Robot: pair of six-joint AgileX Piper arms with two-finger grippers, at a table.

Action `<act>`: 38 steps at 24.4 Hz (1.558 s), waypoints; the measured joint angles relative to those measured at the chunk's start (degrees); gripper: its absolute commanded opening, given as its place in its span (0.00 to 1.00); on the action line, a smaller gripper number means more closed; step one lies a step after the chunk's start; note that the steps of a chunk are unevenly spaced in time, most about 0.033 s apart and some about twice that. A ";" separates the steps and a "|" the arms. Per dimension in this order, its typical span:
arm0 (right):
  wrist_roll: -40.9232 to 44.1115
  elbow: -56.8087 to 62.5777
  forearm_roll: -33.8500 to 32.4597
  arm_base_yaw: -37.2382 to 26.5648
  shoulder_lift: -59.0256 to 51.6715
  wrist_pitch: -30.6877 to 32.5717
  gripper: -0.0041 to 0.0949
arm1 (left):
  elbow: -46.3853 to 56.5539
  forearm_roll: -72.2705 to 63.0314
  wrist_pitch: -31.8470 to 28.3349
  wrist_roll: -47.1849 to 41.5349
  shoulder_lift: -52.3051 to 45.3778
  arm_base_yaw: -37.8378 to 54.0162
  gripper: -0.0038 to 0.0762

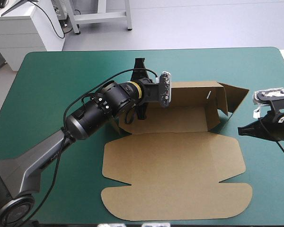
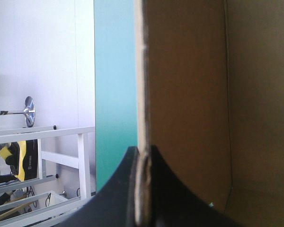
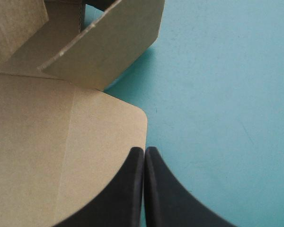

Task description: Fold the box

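Observation:
The brown box [image 1: 175, 161] lies at mid-table with its lid panel flat toward the near edge. Its back wall and the right end flap [image 1: 232, 97] stand raised. My left gripper [image 1: 151, 94] is at the left end of the back wall. In the left wrist view it [image 2: 142, 158] is shut on the edge of that upright board [image 2: 189, 94]. My right gripper [image 1: 241, 129] is held above the cover at the box's right side. Its black fingers [image 3: 144, 150] are shut on nothing, just off the rounded corner of the flat panel [image 3: 47, 156], with the raised flap [image 3: 113, 47] ahead.
The teal-green cover [image 1: 52, 85] shows on all sides of the box. The lid's tuck flap [image 1: 175, 203] reaches close to the table's front edge. My left arm crosses the near left part of the table.

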 measured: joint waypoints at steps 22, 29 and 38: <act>0.51 -7.91 6.54 0.00 9.96 -11.26 0.03 | 0.71 25.06 -6.89 -17.66 9.23 -5.53 0.04; 2.19 -18.19 6.54 0.00 17.34 -10.84 0.03 | 0.66 31.37 -6.55 -22.43 11.41 -6.48 0.04; 3.01 -30.30 6.55 0.00 29.50 -8.53 0.03 | 0.99 35.14 -4.41 -26.46 12.09 -9.46 0.04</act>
